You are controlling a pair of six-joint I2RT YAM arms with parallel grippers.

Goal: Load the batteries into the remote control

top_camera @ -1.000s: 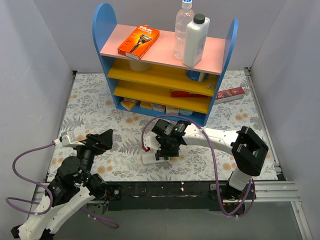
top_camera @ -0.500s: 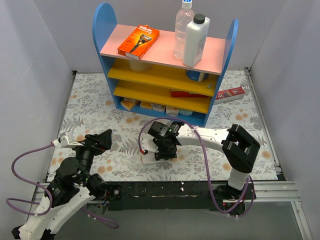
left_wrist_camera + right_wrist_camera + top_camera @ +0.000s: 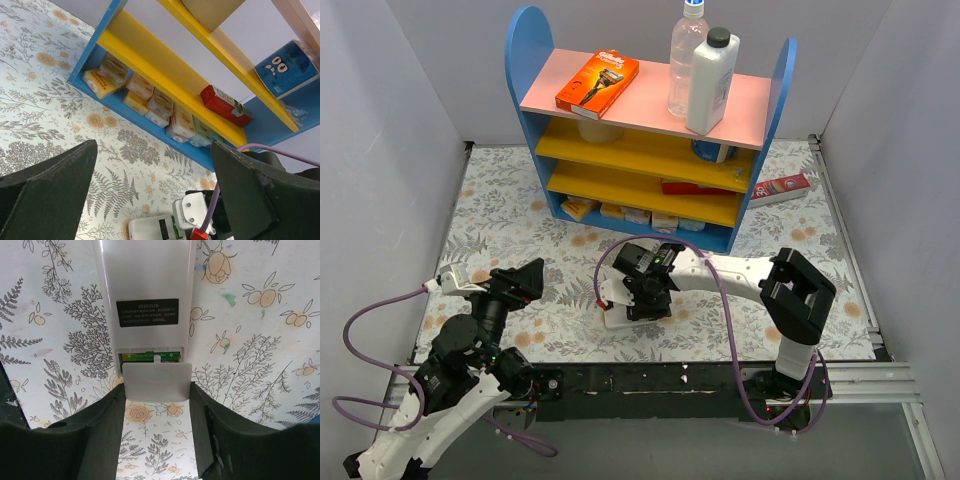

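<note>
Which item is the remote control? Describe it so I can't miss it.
Start at the blue shelf unit; on the floral table in front of it, the right gripper hangs over a slim white bar lying back-up. That is the remote control: white back, black label, battery bay partly open, its white cover held in that gripper, unlike the red-and-white carton by the shelf's right end.
</note>
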